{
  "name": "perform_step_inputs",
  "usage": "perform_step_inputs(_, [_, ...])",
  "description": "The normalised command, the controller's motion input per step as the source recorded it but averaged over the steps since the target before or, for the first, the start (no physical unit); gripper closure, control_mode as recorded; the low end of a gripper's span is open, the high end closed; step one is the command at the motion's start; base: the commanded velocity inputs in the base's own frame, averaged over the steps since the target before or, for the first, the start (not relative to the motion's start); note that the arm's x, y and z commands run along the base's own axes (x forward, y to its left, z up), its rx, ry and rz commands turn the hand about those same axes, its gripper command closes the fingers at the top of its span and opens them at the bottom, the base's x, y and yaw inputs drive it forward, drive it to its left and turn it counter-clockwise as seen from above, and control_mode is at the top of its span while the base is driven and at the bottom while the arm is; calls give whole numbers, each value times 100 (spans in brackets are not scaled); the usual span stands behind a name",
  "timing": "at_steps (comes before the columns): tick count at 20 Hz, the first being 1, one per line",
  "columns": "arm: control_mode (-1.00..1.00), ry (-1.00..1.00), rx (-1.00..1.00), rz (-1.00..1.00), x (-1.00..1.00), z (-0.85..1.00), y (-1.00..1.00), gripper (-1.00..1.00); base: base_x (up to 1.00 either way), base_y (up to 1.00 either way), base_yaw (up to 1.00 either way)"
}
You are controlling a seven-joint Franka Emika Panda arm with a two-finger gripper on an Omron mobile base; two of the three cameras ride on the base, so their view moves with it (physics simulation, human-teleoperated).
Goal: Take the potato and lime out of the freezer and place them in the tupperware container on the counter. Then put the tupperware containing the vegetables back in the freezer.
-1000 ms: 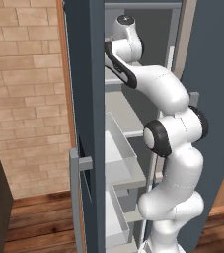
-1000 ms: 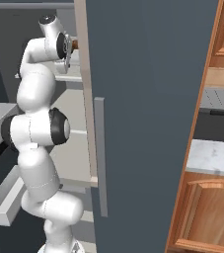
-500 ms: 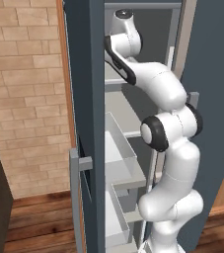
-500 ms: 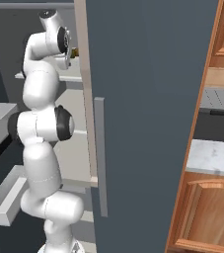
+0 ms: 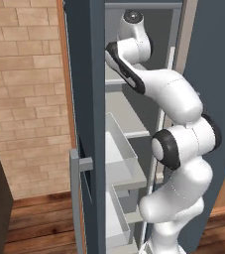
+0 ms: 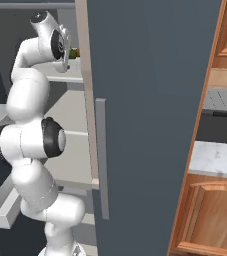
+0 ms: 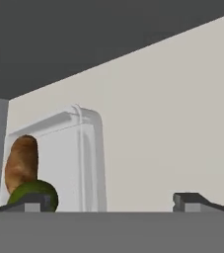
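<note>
In the hand view my gripper (image 7: pixel 112 202) is open, with nothing between its dark fingertips (image 7: pixel 32 202). Beyond it, to the left, the translucent tupperware container (image 7: pixel 81 158) rests on a light grey shelf of the freezer (image 5: pixel 86 99). The brown potato (image 7: pixel 21 165) and the dark green lime (image 7: pixel 37 190) lie inside the container, the lime just behind my left fingertip. In the right base view a bit of green lime (image 6: pixel 74 52) peeks out beside my hand, above the top shelf (image 6: pixel 67 78). The marbled counter (image 6: pixel 217 157) is at the right.
The open freezer door (image 6: pixel 150 100) with its grey bar handle (image 6: pixel 101 157) stands left of the arm. White drawers (image 5: pixel 119 154) stick out below the shelves. A brick wall (image 5: pixel 27 99) is at the left, and wooden cabinets (image 6: pixel 210 215) are under the counter.
The jaws have gone from shut to wide open. The hand has drawn back slightly from the top shelf and the elbow has shifted.
</note>
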Motion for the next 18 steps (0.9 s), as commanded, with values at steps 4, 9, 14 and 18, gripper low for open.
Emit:
perform_step_inputs(4, [-100,-28,0,0,-97,-21,-23,-100,0,0,0])
perform_step_inputs(9, [-100,-31,0,0,-100,-20,-23,-100,0,0,0])
perform_step_inputs(14, [-100,-24,6,0,-100,-1,-31,-100,0,0,0])
perform_step_inputs(18, [-100,-17,10,0,-100,0,-30,-100,0,0,0])
